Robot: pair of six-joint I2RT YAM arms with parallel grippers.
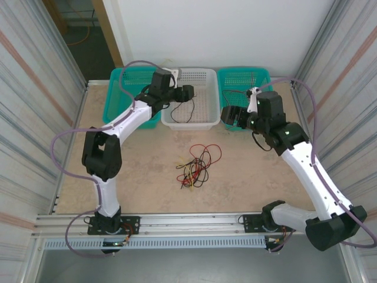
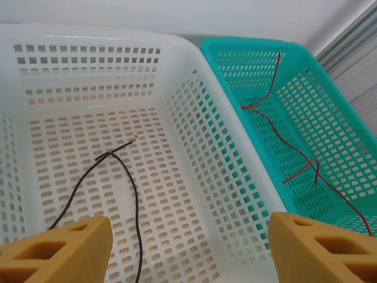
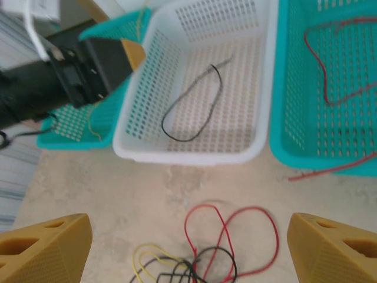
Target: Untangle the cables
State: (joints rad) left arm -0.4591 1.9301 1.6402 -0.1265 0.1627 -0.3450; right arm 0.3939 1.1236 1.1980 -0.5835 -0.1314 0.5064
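Top external view: you see the tangle of cables (image 1: pixel 196 165), red, black and yellow strands looped together, lying on the table (image 1: pixel 141 177) between the two arms and well apart from the baskets. Three baskets stand in a row at the far edge: left teal basket (image 1: pixel 118 100), white basket (image 1: pixel 203 79), right teal basket (image 1: pixel 241 79). Your left gripper (image 1: pixel 187 93) hangs over the white basket, where one black cable (image 1: pixel 187 112) lies loose on the basket floor. Your right gripper (image 1: pixel 231 116) sits at the near rim of the right teal basket, facing the white one.

Left wrist view: the fingers (image 2: pixel 59 247) stand spread wide with nothing between them. A red cable (image 2: pixel 277 127) lies in the right teal basket.

Right wrist view: the fingers (image 3: pixel 44 247) are likewise spread and empty, beyond the far side of the tangle.
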